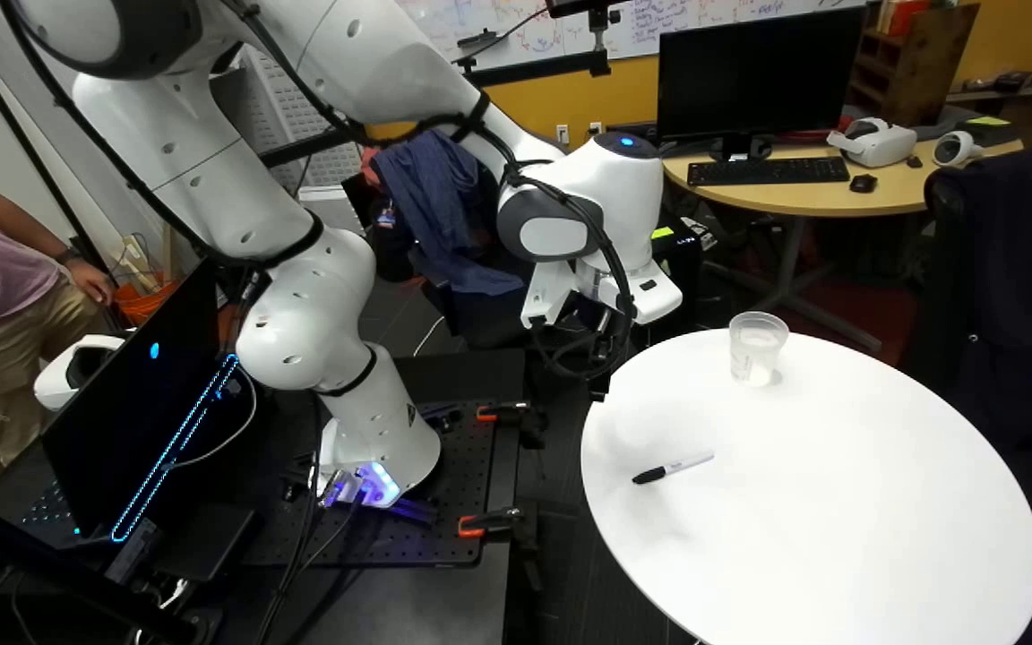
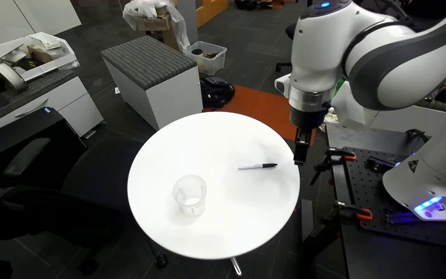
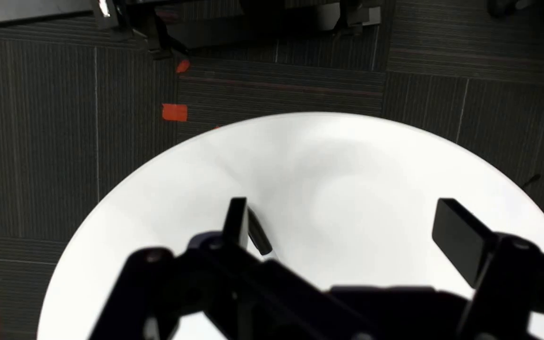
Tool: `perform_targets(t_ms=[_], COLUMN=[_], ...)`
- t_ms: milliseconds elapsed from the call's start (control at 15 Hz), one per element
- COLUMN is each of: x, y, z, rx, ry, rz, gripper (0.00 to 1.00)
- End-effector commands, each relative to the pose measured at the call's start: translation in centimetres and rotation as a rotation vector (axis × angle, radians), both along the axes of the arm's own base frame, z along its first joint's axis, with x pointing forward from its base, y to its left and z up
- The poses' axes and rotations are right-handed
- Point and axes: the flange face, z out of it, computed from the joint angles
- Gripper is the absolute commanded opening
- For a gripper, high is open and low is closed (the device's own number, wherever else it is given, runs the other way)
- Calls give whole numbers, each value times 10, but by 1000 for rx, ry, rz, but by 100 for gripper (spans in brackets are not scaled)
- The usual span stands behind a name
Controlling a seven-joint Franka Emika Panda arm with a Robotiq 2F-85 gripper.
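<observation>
Most of the marker (image 1: 673, 468) is hidden in the wrist view — only its black cap (image 3: 259, 233) is seen, below the middle of the frame, next to the finger (image 3: 235, 217) on the picture's left. The two fingers are spread wide and nothing is gripped; the gripper (image 3: 343, 222) is held in the air, apart from the marker. In both exterior views the fingers are hard to tell apart.

One marker and one cloudy cup (image 1: 756, 349) are counted on one round white table (image 1: 838, 537). In an exterior view the marker is seen below and right of the frame's middle, with the cup upright, higher up and farther right. Whether the cup is filled cannot be told. Two clamps (image 1: 491, 522) are seen at the lower middle; at the left edge one person (image 1: 5, 269) is cut off by the frame.
</observation>
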Motion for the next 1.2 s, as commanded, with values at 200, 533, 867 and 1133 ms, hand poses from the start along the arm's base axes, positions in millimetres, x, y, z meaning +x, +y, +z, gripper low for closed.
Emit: perform_targets(t_ms=[200, 533, 867, 1133], x=[37, 39, 43, 44], y=[-18, -19, -19, -17], z=[-36, -44, -45, -50], rx=[-3, 9, 10, -11], ry=[55, 83, 83, 65], rz=[-25, -53, -53, -39], gripper=[100, 100, 100, 100])
